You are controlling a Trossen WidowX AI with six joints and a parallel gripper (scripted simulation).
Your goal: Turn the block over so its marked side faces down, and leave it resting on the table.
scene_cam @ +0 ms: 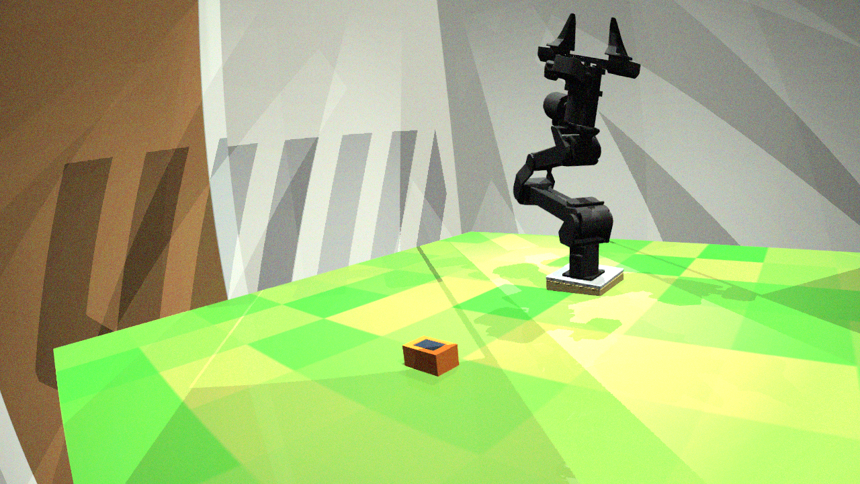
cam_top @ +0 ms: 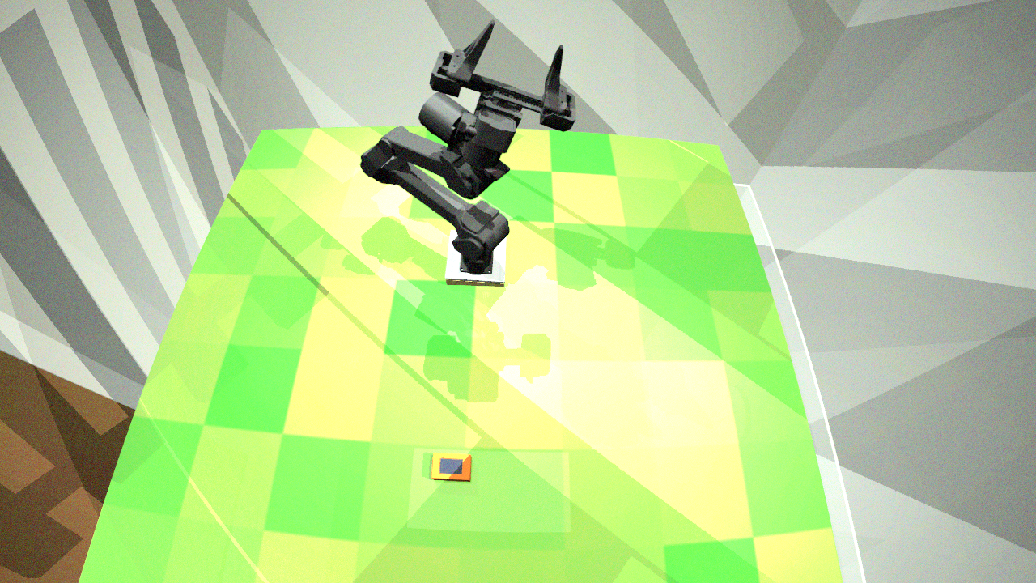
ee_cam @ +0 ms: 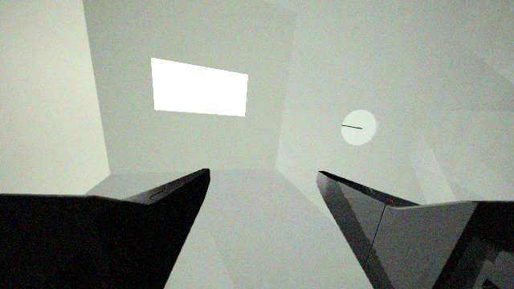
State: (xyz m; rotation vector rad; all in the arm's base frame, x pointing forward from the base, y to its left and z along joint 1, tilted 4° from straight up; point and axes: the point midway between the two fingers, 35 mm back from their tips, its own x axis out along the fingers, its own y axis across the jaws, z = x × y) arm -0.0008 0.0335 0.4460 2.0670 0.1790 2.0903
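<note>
An orange block (cam_top: 466, 470) (scene_cam: 443, 359) rests on the table (cam_top: 681, 406) (scene_cam: 721, 385), toward the front in the top view. A dark blue rectangular mark (cam_top: 450, 465) (scene_cam: 428, 344) shows on its upper face, so the marked side faces up. My gripper (cam_top: 526, 36) (scene_cam: 592, 17) (ee_cam: 264, 175) is open and empty, with its fingers wide apart. It points upward, high above the table and far from the block. The block does not show in the wrist view.
The arm stands on a white base plate (cam_top: 455, 275) (scene_cam: 559, 280) behind the block. A faint pale rectangle lies on the table around and to the right of the block in the top view. The wrist view shows walls and a bright panel (ee_cam: 201, 89).
</note>
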